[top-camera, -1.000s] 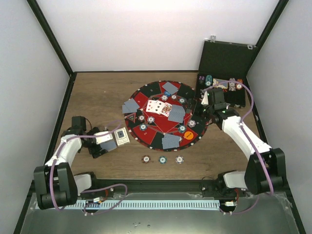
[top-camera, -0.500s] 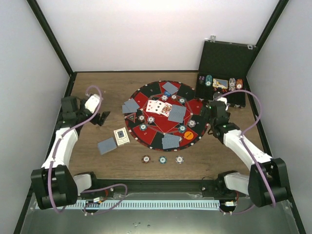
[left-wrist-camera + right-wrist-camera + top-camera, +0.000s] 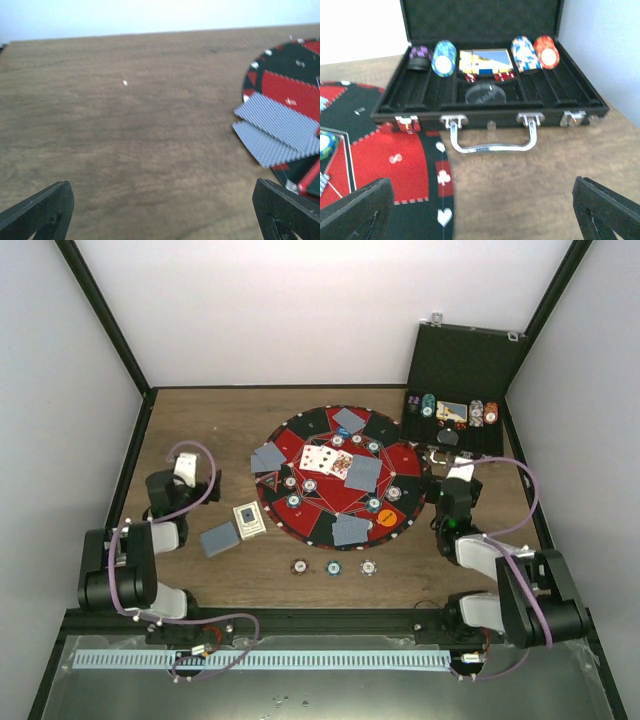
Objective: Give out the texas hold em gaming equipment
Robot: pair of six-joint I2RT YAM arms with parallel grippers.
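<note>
Cards: grey-blue-backed cards (image 3: 363, 473) are lying at four spots around the mat (image 3: 300, 426), and one overlapping pair (image 3: 280, 127) is hanging over its left rim.
Face-up cards: a short fan of white-faced cards (image 3: 325, 460) is sitting at the mat's middle, looking like the shared board.
Off the mat: a grey card (image 3: 219, 538) and what looks like the remaining deck (image 3: 249, 520) are resting on the table (image 3: 200, 420), just left of the mat.
Chips: several striped chips (image 3: 294, 501) are lying on the mat, and three more chips (image 3: 333, 567) are lining up on bare wood near its front edge.
Case: the black case (image 3: 490, 117) is standing open behind the mat's right side, holding chip stacks (image 3: 444, 57) in its slots.
Button discs: an orange button disc (image 3: 387, 517) is sitting on the mat's near right rim. A blue one is not showing clearly enough to pick out.
Left gripper (image 3: 165, 205): its fingers are standing wide apart, carrying nothing, over bare wood left of the mat.
Right gripper (image 3: 485, 205): its fingers are spread, carrying nothing, and facing the case from in front.
Progress: the deal is looking mostly laid out. The off-mat card, the row of three chips and the stacks in the case are probably what is remaining.
</note>
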